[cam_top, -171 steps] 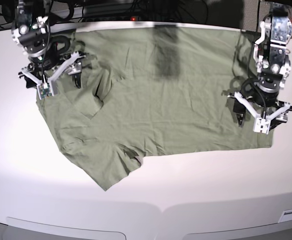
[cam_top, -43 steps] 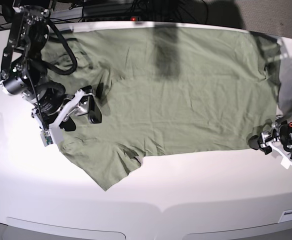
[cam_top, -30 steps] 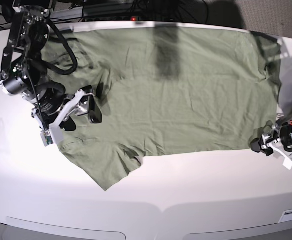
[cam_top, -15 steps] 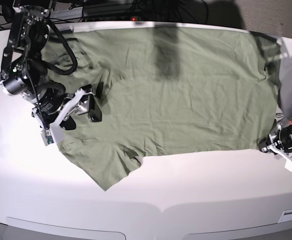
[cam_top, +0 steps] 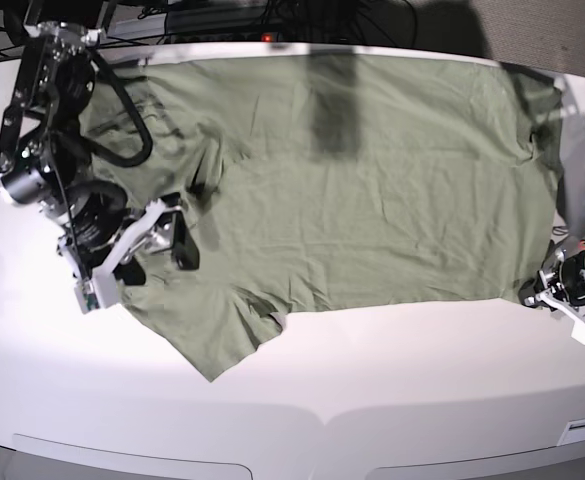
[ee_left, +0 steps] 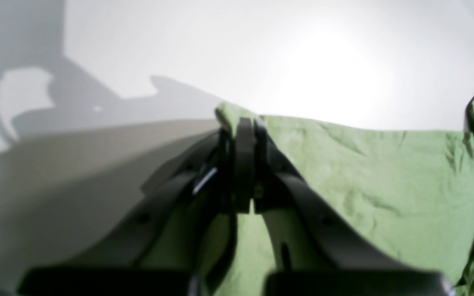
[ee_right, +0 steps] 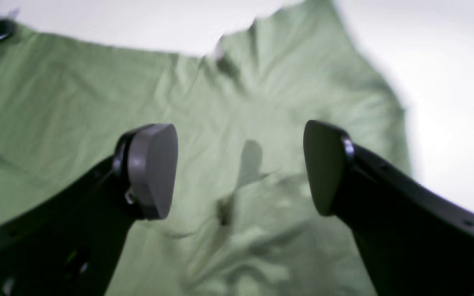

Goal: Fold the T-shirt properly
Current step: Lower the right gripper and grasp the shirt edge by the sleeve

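The sage-green T-shirt [cam_top: 372, 190] lies spread flat on the white table [cam_top: 392, 380], with a sleeve [cam_top: 217, 335] pointing to the front left. My left gripper [cam_top: 534, 294] is low at the shirt's front right corner, shut on the hem. In the left wrist view its jaws [ee_left: 243, 123] are pressed together, and a bit of green cloth [ee_left: 226, 112] pokes out at the tip. My right gripper [cam_top: 159, 255] hovers open over the shirt's left side near the sleeve. Its two pads [ee_right: 152, 168] stand wide apart above wrinkled fabric [ee_right: 245, 213], holding nothing.
Dark cables and equipment [cam_top: 222, 15] run along the table's back edge. The shirt's right edge [cam_top: 537, 110] is rumpled close to the left arm's base. Bare white table surrounds the shirt at the front and on both sides.
The left gripper has shut on the shirt's front right corner. The right arm has shifted slightly toward the front, still open.
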You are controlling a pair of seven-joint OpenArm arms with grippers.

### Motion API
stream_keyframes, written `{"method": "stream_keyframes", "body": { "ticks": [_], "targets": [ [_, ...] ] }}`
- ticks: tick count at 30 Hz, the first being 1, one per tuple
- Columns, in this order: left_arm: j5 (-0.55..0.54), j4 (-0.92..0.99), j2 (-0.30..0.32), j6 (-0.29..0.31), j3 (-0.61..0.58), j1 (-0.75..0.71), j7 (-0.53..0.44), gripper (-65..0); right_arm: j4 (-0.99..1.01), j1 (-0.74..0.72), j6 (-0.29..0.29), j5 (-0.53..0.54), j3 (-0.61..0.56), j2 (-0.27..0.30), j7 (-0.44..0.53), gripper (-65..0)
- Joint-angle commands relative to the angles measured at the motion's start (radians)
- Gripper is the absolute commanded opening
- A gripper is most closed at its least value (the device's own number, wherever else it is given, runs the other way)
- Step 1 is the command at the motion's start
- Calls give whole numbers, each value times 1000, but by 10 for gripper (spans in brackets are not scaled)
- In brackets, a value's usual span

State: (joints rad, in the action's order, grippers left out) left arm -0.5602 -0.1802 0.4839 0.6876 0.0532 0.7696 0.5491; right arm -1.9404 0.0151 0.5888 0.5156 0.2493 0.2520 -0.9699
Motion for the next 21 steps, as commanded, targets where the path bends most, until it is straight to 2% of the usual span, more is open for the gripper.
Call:
{"method": "stream_keyframes", "body": {
  "ticks": [1,4,11,14,21],
  "targets": [
    [-17,-11,15,11,2,31,-23,-650,-6,-28,6,-31,6,8,21,-175],
    [-16,-11,15,11,2,31,-23,-650,45,-61,-2,-124,6,8,34,-175],
    [-42,-11,15,11,2,31,-21,-650,256,-157,-63,-271,6,9,65,-175],
    [-53,-11,14,11,2,31,-18,-650,368,-247,-108,-278,6,15,66,-175],
    [-53,-11,15,11,2,31,-19,-650,729,-500,-110,-282,6,14,73,-176]
  ]
}}
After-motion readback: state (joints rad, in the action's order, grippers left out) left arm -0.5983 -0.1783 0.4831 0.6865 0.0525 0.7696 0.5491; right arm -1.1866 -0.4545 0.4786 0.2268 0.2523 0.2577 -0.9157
